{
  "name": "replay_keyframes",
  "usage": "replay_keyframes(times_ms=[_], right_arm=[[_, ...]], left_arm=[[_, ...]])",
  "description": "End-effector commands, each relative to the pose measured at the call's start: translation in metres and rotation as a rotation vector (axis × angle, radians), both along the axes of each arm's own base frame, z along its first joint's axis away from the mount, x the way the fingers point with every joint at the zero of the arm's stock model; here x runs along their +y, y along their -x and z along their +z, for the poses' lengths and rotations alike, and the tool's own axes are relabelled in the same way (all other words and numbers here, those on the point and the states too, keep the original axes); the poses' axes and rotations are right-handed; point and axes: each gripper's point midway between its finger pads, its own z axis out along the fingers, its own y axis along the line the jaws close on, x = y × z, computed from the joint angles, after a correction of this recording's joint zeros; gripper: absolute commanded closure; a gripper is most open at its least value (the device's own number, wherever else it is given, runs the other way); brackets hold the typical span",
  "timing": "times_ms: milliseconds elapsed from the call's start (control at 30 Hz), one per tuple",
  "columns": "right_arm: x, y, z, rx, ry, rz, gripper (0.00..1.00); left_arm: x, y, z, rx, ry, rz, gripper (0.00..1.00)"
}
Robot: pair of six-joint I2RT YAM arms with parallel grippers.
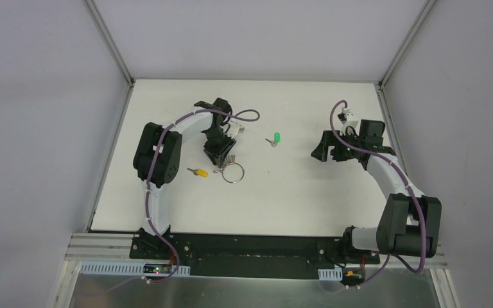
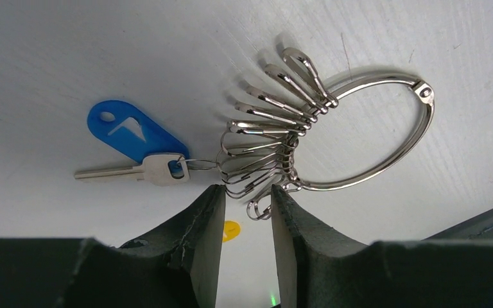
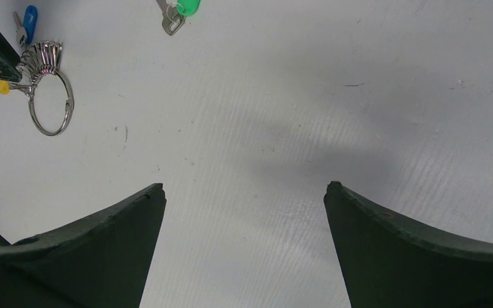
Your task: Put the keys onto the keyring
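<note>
At the left of the desk [image 1: 308,205] lies the yellow key [image 1: 198,172], flat and alone, just left of the left tool [image 2: 246,189]. That tool hangs low over the keyring [image 2: 427,94], its jaws a narrow gap apart and clamped on nothing I can see. The loop of one clip sits in the gap.

The keyring lies flat, a thin hinged wire ring with a fan of spring clips [image 2: 263,127] and a silver key with a blue tag [image 2: 131,131] on one clip. It looks light, stiff and slick, so it is likely to slide or pivot on the desk when nudged, and the clips will swing loosely. The firm places to take hold are probably the ring wire itself or the bunched clip stems, not a single dangling clip.

Right of it, and well apart, the green key [image 1: 274,138] lies flat. Both keys are small, light and thin. The plastic head offers the broadest, least slippery grip and leaves the metal end free for a clip.

At the far right, the right tool [image 3: 245,186] hovers over bare desk with its jaws wide apart and empty.
</note>
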Motion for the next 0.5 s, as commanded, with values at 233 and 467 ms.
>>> replay_keyframes(times_ms=[233, 467], right_arm=[[0.0, -0.006, 0.009, -0.027, 0.0, 0.018, 0.02], [0.0, -0.005, 0.009, -0.027, 0.0, 0.018, 0.02]], left_arm=[[-0.007, 0.034, -0.001, 0.1, 0.006, 0.0, 0.72], [-0.006, 0.033, -0.003, 0.074, -0.031, -0.016, 0.77]])
